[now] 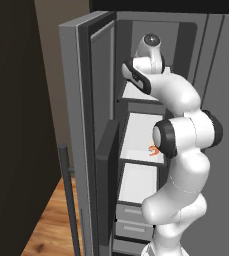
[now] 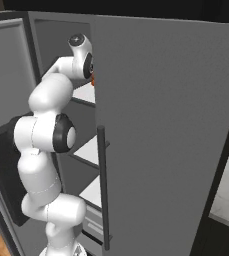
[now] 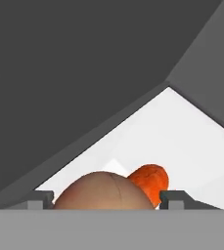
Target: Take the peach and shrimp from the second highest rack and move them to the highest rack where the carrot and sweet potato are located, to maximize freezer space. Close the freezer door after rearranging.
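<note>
Peach [image 3: 102,191] sits between gripper's [image 3: 106,200] parted fingers; carrot [image 3: 149,179] behind, shrimp [image 1: 154,150] below.

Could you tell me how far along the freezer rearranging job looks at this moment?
Roughly midway. In hand: the gripper is reaching into the highest rack, with the peach between its jaws and the carrot just beyond; I cannot tell whether the jaws are clamped on it or have released. Left: the shrimp lies on the second highest rack, and the freezer door stands open.

brownish peach [image 3: 101,191], orange carrot [image 3: 150,178], orange shrimp [image 1: 154,150], white racks [image 1: 138,135]
</note>
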You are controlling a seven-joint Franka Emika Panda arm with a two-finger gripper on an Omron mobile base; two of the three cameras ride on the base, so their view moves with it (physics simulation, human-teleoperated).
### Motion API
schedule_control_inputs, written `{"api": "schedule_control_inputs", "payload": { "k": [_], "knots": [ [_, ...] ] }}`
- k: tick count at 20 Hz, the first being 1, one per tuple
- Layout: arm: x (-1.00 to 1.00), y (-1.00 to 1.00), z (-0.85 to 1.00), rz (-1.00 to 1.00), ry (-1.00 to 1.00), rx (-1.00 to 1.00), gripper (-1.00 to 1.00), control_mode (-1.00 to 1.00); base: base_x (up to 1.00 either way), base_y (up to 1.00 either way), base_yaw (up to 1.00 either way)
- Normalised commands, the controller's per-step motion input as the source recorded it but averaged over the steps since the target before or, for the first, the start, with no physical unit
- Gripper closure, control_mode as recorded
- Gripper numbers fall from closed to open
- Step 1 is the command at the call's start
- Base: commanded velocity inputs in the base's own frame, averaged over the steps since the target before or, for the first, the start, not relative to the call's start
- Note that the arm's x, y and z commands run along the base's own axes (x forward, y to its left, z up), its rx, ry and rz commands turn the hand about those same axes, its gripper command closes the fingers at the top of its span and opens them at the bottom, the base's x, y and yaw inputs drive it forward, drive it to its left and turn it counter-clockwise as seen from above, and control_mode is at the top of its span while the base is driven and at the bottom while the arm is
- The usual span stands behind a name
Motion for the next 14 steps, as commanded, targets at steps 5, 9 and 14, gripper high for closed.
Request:
{"api": "schedule_control_inputs", "payload": {
  "k": [5,9,14],
  "knots": [
    [-0.05,0.00,-0.09,0.00,-0.01,0.00,-1.00,-1.00,0.00,0.00,0.00],
    [-0.36,0.00,0.00,-0.02,-0.24,0.00,-1.00,-1.00,0.00,0.00,0.00],
    [-0.60,0.00,0.02,-0.03,-0.30,0.00,-1.00,-1.00,0.00,0.00,0.00]
  ]
}}
